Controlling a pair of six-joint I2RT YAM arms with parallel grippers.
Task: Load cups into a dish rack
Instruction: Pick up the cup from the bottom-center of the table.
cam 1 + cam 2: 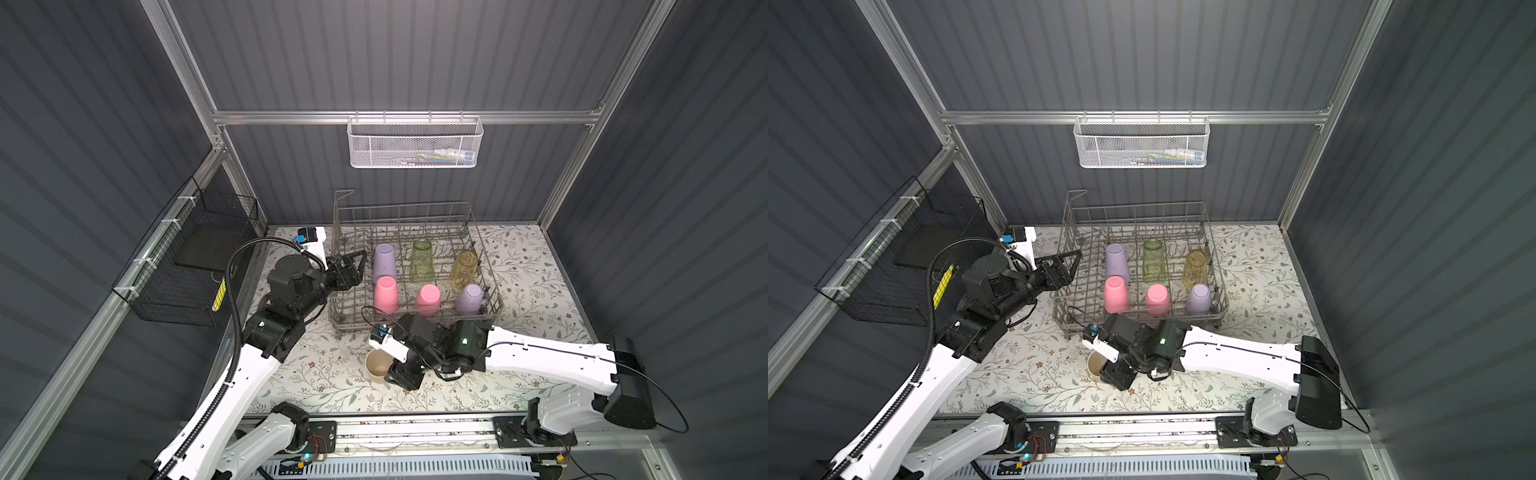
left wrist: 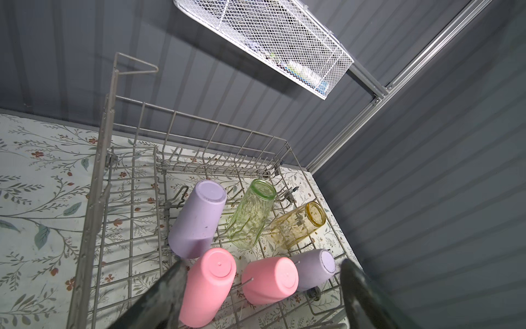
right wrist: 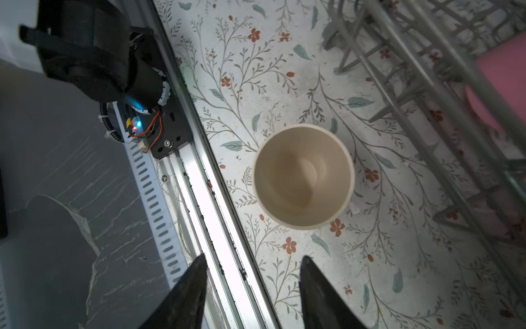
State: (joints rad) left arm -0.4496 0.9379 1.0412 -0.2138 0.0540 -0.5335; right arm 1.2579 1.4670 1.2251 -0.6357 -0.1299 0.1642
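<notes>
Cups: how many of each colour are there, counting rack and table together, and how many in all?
pink cups: 2
lilac cups: 2
green cup: 1
amber cup: 1
beige cup: 1
Total: 7
</notes>
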